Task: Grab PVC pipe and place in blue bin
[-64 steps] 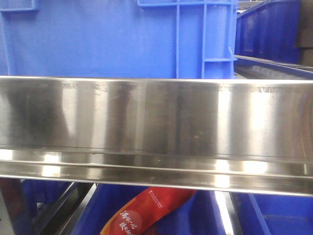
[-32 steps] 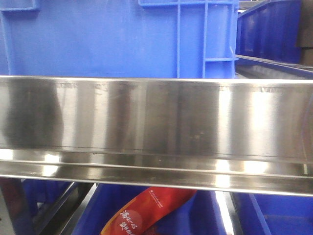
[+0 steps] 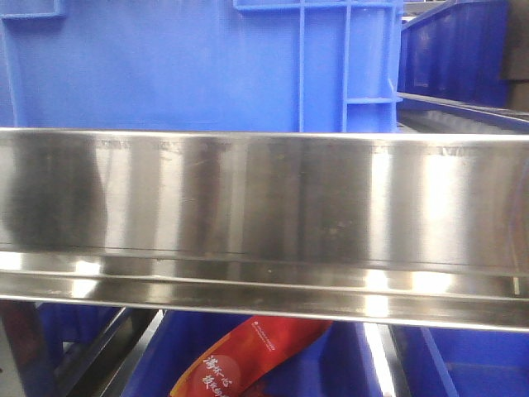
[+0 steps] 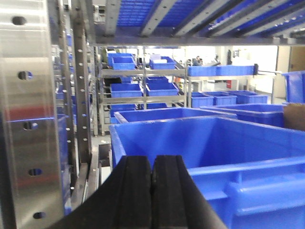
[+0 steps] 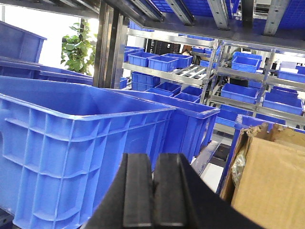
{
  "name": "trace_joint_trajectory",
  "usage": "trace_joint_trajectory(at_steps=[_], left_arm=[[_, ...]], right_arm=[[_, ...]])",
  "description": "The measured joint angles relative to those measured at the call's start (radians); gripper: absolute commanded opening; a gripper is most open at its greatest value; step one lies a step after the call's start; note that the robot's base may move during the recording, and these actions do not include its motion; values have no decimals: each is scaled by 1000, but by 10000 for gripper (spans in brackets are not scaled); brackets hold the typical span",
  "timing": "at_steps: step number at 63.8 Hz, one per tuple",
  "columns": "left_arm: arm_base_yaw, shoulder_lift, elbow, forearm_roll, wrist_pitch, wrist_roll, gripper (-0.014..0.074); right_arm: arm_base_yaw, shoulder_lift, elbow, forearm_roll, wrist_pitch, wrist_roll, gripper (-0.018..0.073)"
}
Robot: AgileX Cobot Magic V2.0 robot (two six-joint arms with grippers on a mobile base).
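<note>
The PVC pipe is out of view in every frame. A large blue bin (image 4: 205, 143) stands just beyond my left gripper (image 4: 152, 164), whose black jaws are pressed together with nothing between them. The same kind of blue bin (image 5: 71, 138) fills the left of the right wrist view, beside my right gripper (image 5: 153, 162), also shut and holding nothing. In the front view only a blue bin's outer wall (image 3: 198, 66) shows above a steel shelf rail (image 3: 264, 215); neither gripper appears there.
A perforated steel upright (image 4: 28, 119) rises close on the left of the left gripper. A cardboard box (image 5: 271, 181) stands right of the right gripper. A red packet (image 3: 248, 356) lies in a lower bin under the rail. Racks of blue bins (image 5: 190, 67) fill the background.
</note>
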Motion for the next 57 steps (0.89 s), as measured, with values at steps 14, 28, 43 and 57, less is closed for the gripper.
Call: trace_joint_trajectory(at_steps=[14,28,43,57], left_arm=[[0,0,0,0,-5,0,-111],[0,0,0,0,-5,0,-111],[0,0,0,0,-5,0,-111],[0,0,0,41,-5,0,-111]], right_arm=[[0,0,0,0,0,0,-168],[0,0,0,0,0,0,-168],[0,0,0,0,0,0,-168],[0,0,0,-2,0,0,-168]])
